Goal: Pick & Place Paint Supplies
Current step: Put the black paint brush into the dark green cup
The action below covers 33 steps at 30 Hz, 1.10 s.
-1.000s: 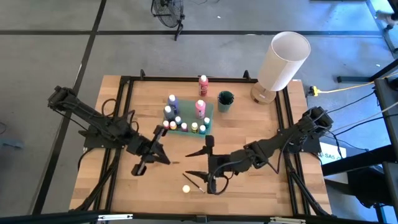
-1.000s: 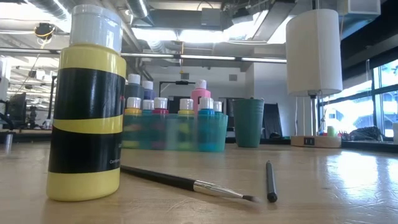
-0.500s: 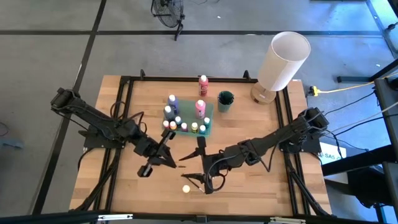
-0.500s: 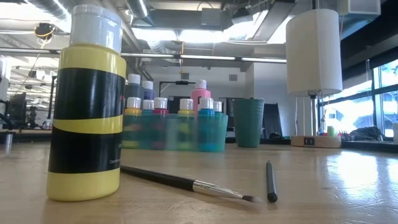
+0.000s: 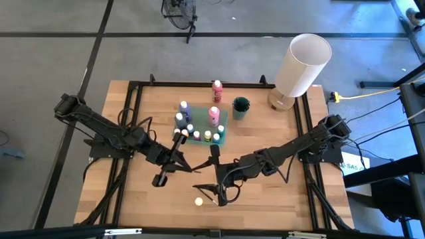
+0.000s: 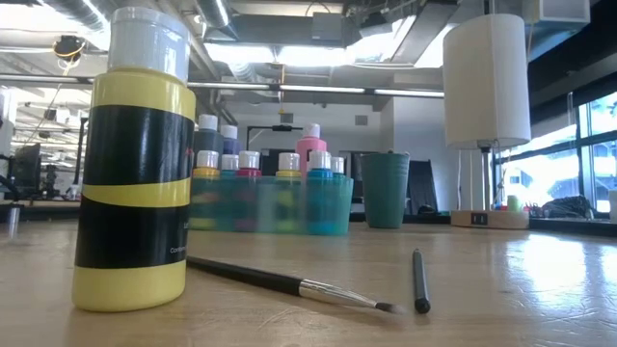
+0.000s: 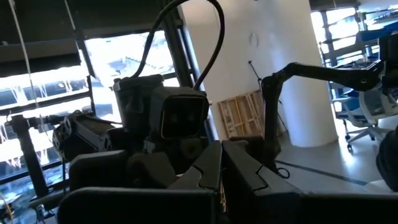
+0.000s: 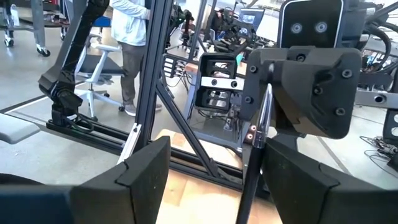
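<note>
Most white-capped paint bottles (image 5: 199,128) already sit in the teal plastic tray (image 5: 224,128), beyond both hands. Left hand (image 5: 188,168) closed, carrying a thin brush. Right hand (image 5: 214,174) open over tabletop (image 5: 265,199). Still loose: yellow-and-black bottle (image 6: 135,173), dark-handled brushes (image 6: 289,283) just below right hand.

Yellow bottle (image 6: 135,164) base visible

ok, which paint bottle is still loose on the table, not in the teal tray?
Two are outside the teal tray. The yellow bottle stands alone at the near edge, by the brushes. The red bottle stands behind the tray. All others sit inside it.
</note>
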Each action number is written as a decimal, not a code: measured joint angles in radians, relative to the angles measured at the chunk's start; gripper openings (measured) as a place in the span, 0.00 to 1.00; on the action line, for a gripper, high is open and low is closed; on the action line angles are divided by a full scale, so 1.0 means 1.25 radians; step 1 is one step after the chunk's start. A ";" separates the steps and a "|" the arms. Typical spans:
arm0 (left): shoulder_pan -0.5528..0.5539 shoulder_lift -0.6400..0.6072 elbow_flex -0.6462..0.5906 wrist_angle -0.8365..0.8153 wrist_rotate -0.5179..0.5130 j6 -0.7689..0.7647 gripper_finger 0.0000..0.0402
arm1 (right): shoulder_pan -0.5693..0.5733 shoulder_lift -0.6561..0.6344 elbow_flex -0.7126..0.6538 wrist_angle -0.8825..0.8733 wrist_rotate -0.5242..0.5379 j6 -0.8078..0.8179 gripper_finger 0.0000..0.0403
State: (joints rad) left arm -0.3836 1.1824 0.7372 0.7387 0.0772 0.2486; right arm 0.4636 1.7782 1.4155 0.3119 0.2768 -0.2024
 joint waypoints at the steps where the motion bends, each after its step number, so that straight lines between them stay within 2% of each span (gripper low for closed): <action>1: 0.000 0.000 0.000 0.001 0.000 0.000 0.00 | -0.001 0.000 0.000 0.000 0.000 0.000 0.61; 5: 0.000 0.000 0.000 0.008 -0.004 0.001 0.00 | -0.007 0.000 0.000 -0.001 0.000 0.001 0.58; 8: 0.000 0.001 0.000 0.009 -0.005 0.000 0.00 | -0.011 0.000 0.000 -0.005 0.000 0.001 0.51; 23: -0.001 0.036 0.000 0.037 -0.006 0.001 0.00 | -0.021 0.000 0.000 -0.020 0.003 0.003 0.05; 33: -0.001 0.036 0.000 0.015 -0.004 0.032 0.00 | -0.015 0.000 0.000 -0.045 0.006 0.000 0.04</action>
State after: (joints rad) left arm -0.3843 1.2270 0.7372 0.7570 0.0726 0.2892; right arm 0.4449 1.7786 1.4155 0.2560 0.2840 -0.2020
